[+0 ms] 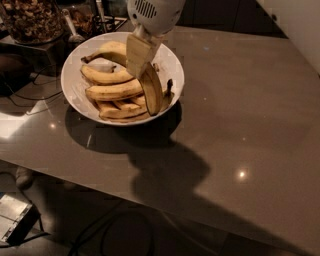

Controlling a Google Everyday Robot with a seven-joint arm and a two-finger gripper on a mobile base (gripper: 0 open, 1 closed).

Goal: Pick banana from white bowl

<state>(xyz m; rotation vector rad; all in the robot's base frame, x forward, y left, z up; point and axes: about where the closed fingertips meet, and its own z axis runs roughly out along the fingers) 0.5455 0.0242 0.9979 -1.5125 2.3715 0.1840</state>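
Dark, glossy grey tabletop fills most of the scene, catching a few small glints of light and carrying a broad shadow that runs from under the bowl toward the near edge. On its far left part sits the white bowl, round and shiny, with several yellow bananas lying flat across it, one above another. The gripper comes down from the top of the scene, its rounded white wrist hanging over the far right side of the bowl. Its cream fingers are pressed together on the middle of the banana, pinching it. That banana has one end out to the left and the other hanging down, arched and dark along its edge, in front of the flat ones. Its lower tip is down inside the bowl close to the near right rim, just beside a dark stem end that pokes up there. Beyond the bowl at the far left stands a glass jar of brown bits. Thin cables trail over the left edge of the table, and a grey box lies on the floor at the near left. A white part of the robot fills the far right corner.
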